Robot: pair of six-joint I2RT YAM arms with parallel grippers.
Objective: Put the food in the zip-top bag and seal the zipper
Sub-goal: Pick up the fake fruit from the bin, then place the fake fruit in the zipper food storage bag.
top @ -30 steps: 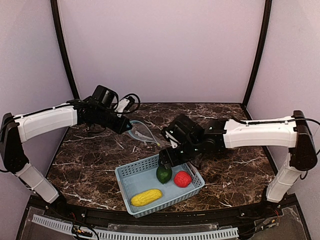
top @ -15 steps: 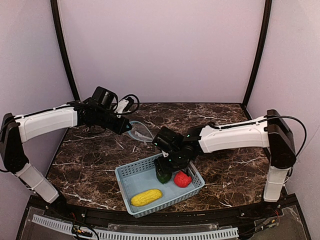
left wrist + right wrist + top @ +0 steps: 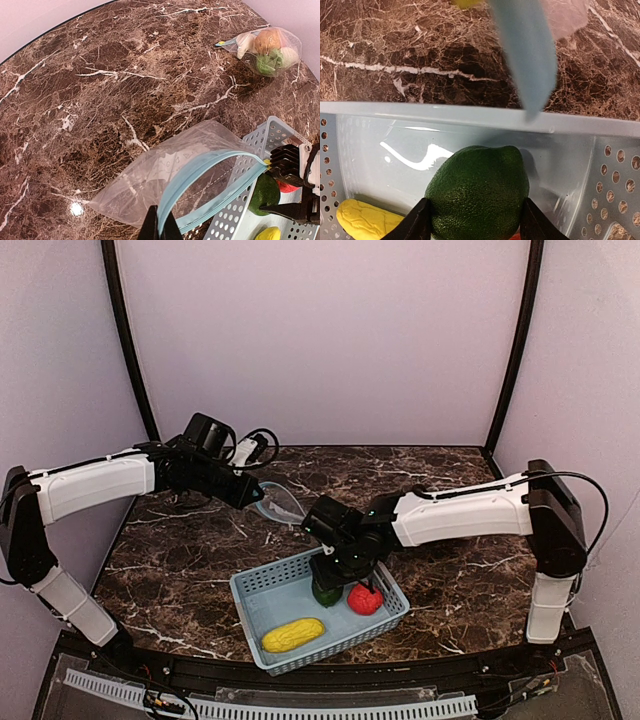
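My left gripper (image 3: 256, 497) is shut on the blue zipper rim of a clear zip-top bag (image 3: 284, 506) and holds its mouth open well above the table; the left wrist view shows the pinch (image 3: 160, 229) and the empty bag (image 3: 170, 170). My right gripper (image 3: 330, 583) reaches down into the light blue basket (image 3: 262, 592). Its jaws press both sides of the dark green round fruit (image 3: 477, 190), which sits on the basket floor. The yellow corn (image 3: 292, 634) and a small red fruit (image 3: 365, 598) lie in the basket too.
A second clear bag (image 3: 267, 46) with a brown potato, white and green pieces lies on the marble table behind the basket. The basket's far wall (image 3: 470, 117) is just ahead of the green fruit. The held bag's zipper strip (image 3: 525, 50) hangs above that wall.
My right arm swung left and lowered into the basket, bringing its jaws around the dark green fruit. The left gripper and the bag have not moved.
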